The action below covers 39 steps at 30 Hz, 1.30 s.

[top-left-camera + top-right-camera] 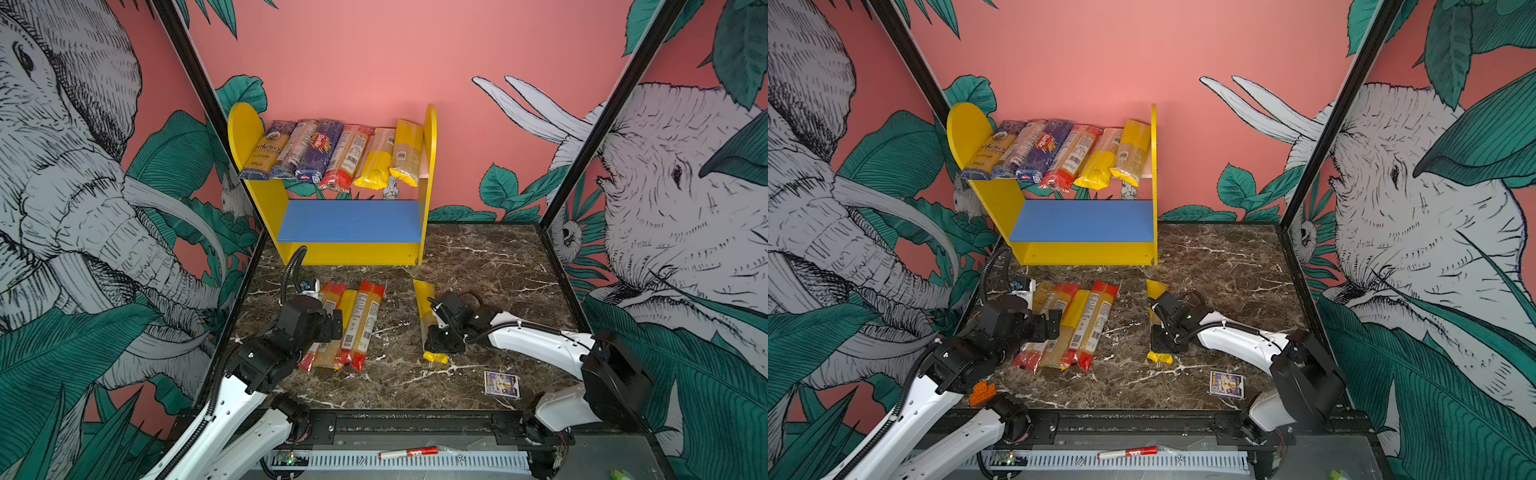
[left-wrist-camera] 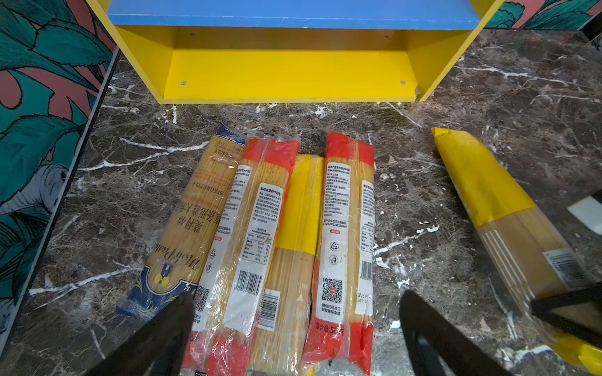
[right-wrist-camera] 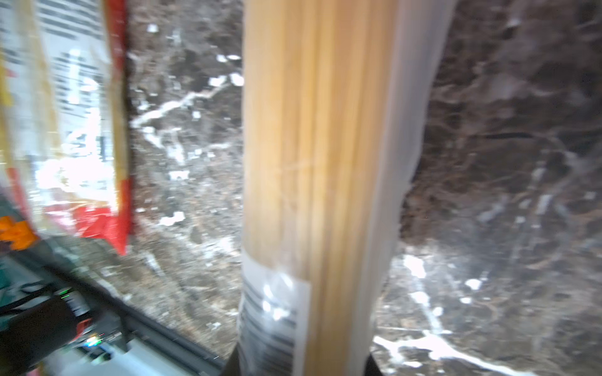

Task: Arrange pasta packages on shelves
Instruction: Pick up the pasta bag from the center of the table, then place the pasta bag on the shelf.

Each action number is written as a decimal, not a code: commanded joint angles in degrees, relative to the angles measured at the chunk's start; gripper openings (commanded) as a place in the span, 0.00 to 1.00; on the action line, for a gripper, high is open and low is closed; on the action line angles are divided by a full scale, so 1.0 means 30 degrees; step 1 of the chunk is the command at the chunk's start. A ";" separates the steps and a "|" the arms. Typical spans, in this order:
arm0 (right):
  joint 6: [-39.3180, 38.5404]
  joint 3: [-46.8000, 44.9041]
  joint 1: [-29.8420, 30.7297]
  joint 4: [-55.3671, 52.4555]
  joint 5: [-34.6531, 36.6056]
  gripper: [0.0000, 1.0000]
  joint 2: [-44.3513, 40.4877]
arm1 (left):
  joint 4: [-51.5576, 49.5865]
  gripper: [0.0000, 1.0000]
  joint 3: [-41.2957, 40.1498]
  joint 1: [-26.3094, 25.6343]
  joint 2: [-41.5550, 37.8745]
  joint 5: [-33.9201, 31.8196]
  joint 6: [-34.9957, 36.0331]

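My right gripper (image 1: 432,332) was clamped shut across the near end of the yellow-ended spaghetti packet (image 1: 423,296) down on the marble table (image 1: 498,266). My left gripper (image 2: 293,332) hung wide open, empty, over the leftover pile (image 1: 359,320). The shelf's top row (image 1: 332,153) looked full; the blue lower board (image 1: 349,220) was bare and unblocked.

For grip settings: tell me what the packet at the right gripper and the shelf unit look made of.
Yellow-ended packet: thin glossy plastic film, partly clear; spaghetti strands show through and it glints. Shelf unit: painted board, probably wood, matte; flat panels, screw heads visible.
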 commanded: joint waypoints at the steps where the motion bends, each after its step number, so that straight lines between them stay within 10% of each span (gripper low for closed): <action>1: 0.0109 0.1891 -0.0118 0.2654 -0.1076 0.00 -0.0519 | 0.0070 0.99 0.0507 0.0121 -0.0034 -0.0362 0.0328; 29: -0.0647 1.2470 -0.1653 0.4249 -0.5836 0.00 0.4718 | 0.0338 0.99 0.3263 0.0108 0.2174 -0.1984 0.2336; 39: -0.6756 2.1854 -0.2709 0.0145 -0.3284 0.00 1.0170 | 0.1307 0.99 0.4586 0.0135 0.3939 -0.2094 0.3641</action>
